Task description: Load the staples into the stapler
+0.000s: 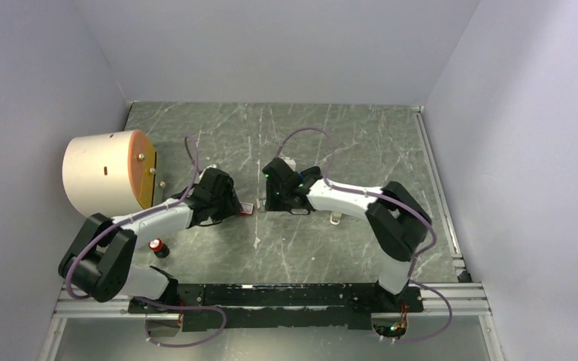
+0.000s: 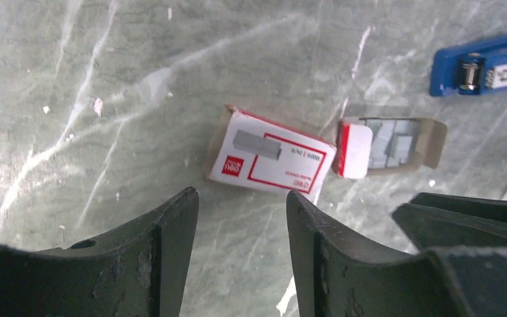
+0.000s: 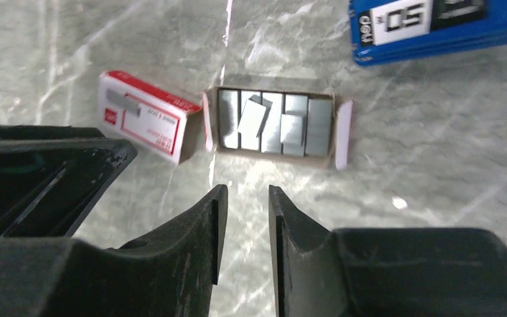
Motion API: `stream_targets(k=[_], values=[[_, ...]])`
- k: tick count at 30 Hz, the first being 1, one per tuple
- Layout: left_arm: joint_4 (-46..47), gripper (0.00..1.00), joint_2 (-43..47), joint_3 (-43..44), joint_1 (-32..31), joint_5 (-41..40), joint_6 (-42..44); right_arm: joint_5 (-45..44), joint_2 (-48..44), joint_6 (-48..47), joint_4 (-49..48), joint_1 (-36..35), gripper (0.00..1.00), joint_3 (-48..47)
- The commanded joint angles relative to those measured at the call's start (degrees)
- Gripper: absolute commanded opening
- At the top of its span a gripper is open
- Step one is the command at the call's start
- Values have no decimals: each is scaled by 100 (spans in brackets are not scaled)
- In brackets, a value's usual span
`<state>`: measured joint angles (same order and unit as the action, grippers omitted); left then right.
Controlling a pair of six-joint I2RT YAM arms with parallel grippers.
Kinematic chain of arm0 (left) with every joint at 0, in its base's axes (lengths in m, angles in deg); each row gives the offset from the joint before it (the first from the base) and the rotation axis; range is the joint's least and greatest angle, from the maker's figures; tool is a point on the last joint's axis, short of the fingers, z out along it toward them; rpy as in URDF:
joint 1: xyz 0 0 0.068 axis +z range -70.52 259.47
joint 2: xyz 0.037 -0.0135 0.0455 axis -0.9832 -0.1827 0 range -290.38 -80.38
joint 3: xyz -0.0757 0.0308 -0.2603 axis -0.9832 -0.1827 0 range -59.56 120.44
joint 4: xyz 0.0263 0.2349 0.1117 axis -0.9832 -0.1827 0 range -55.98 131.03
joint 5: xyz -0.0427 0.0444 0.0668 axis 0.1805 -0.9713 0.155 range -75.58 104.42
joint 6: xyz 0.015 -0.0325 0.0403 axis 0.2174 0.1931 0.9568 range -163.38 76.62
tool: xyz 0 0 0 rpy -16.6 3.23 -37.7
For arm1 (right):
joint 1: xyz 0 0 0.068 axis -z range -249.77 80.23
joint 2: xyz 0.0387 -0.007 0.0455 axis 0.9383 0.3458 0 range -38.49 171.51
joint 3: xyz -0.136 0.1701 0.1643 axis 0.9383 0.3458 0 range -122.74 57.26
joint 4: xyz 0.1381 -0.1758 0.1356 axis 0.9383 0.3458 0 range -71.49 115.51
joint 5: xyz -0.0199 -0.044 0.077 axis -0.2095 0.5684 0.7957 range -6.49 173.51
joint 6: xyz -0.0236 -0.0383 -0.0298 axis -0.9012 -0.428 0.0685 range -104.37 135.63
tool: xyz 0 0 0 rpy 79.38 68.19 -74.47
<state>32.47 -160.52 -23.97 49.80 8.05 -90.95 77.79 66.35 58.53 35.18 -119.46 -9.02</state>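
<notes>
The right gripper (image 3: 244, 231) hangs empty, its fingers parted by a narrow gap. The left gripper (image 2: 237, 244) is spread wider and is also empty. Just beyond them lies the red-and-white box sleeve (image 3: 145, 125). Beside it, the open inner tray (image 3: 341, 129) holds the staples (image 3: 274, 122), loose grey blocks. Farther off, the blue stapler (image 3: 436, 26) is cut off by the frame edge. From overhead, both wrists hide nearly all of this.
</notes>
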Motion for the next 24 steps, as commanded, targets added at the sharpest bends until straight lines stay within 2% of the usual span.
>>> stream_targets(k=[1,5,10,12,14,16,21,24], values=[[-278,59,619,-176,40,450,192,64,-972,-208,-171,298,35,456],[-291,68,1273,-339,40,555,306,-292,-1650,-261,-50,802,40,769],[-258,75,1821,-111,43,712,904,-764,-2158,-504,273,1478,52,904],[-409,76,1949,120,41,750,1185,-1084,-2271,-701,678,1671,59,825],[-496,79,2057,250,40,787,1405,-1580,-2384,-800,1035,1707,67,831],[-469,81,2146,293,40,914,1579,-1897,-2546,-780,1287,1708,70,994],[-371,88,2153,290,40,1347,1655,-2036,-2963,-323,1898,1706,75,1540],[-309,88,2064,213,40,1760,1624,-1901,-3129,9,2118,1708,76,1872]])
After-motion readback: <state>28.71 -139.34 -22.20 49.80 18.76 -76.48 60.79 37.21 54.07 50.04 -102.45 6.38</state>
